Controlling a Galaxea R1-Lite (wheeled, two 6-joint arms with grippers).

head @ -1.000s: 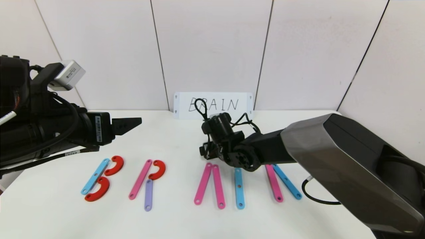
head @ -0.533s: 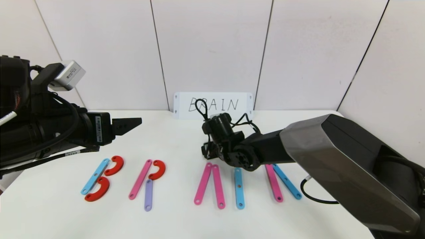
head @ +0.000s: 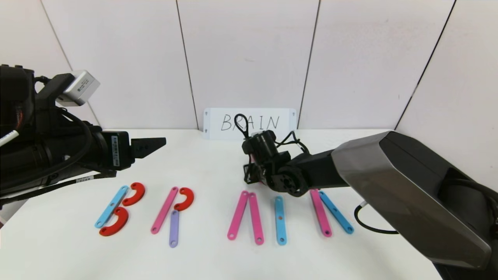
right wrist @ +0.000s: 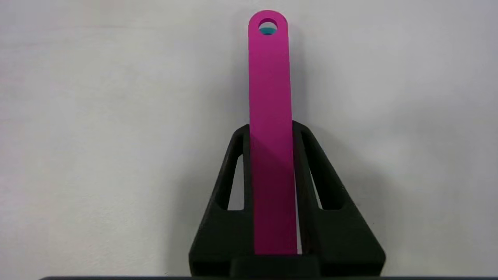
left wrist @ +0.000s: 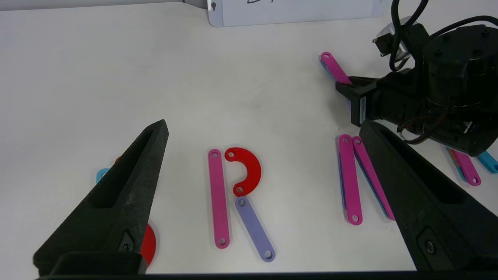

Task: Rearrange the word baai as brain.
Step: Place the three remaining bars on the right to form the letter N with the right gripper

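On the white table [head: 202, 163] the pieces lie in a row of letters. A blue strip [head: 111, 206] with two red curves forms a B. A pink strip [head: 165, 210], a red curve [head: 186, 198] and a purple strip [head: 174, 228] form an R. Two pink strips [head: 246, 215] lean together, then comes a lone blue strip [head: 279, 219], then a pink and blue pair [head: 330, 213]. Behind the leaning pair, my right gripper [right wrist: 271, 130] is shut on another pink strip [right wrist: 269, 77], held just above the table. My left gripper [left wrist: 264, 126] hovers open over the R.
A white card [head: 249, 123] handwritten BRAIN stands against the back wall. My right arm's black cable [head: 369, 227] loops on the table at the right. The left arm [head: 58, 155] reaches in from the left above the B.
My right gripper has shut on the pink strip and moved a little to the right. The left arm has not moved.
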